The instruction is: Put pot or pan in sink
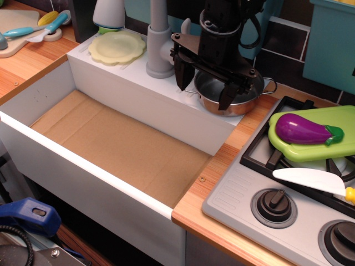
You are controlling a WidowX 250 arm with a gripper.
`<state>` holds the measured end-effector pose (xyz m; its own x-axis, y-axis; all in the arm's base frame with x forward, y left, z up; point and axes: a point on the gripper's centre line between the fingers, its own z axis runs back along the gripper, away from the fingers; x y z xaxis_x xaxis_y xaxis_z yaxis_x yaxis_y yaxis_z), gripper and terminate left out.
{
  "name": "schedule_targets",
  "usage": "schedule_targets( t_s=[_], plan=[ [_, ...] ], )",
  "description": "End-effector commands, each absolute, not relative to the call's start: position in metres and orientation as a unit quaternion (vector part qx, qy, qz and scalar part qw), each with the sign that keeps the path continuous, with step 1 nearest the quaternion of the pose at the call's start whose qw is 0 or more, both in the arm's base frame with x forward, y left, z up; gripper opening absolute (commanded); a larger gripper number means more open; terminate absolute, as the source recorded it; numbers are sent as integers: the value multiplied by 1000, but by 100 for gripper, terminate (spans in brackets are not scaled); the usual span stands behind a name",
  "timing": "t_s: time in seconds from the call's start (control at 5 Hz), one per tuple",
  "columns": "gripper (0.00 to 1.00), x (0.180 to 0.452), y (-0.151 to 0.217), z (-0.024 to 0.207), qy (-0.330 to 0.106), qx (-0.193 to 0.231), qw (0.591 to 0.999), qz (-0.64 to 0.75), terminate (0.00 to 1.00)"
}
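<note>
pot [222, 94] partly hidden by gripper [204, 90], stove [244, 194] cropped

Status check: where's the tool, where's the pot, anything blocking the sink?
Tool open, fingers in front of the pot, no grasp yet. Pot sits on the white ledge behind the sink, right of the faucet. Sink floor bare.

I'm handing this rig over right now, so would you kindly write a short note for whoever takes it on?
Gripper: open, fingers spread in front of the pot, one on the left outside the rim, one in front of the near rim; whether they touch it cannot be told.
Pot: stands upright on the white ledge behind the sink, right of the grey faucet, next to the stove top.
Sink: brown floor bare, nothing in it.
Done: arm brought to the pot.
Left: close on the pot, lift it off the ledge, carry it forward-left and set it on the sink floor.
Nearby: the pale yellow plate sits left of the faucet.
</note>
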<state>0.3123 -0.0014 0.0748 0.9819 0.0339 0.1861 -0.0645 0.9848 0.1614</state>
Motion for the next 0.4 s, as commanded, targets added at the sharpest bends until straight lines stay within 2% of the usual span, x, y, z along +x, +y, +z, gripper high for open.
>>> schedule_targets(
  t_s=[0.0,0.2],
  plan=[
    [100,312,-1,75,-92,84,992,25,0],
    [100,320,-6,79,-112,107,984,-87,0]
  ],
)
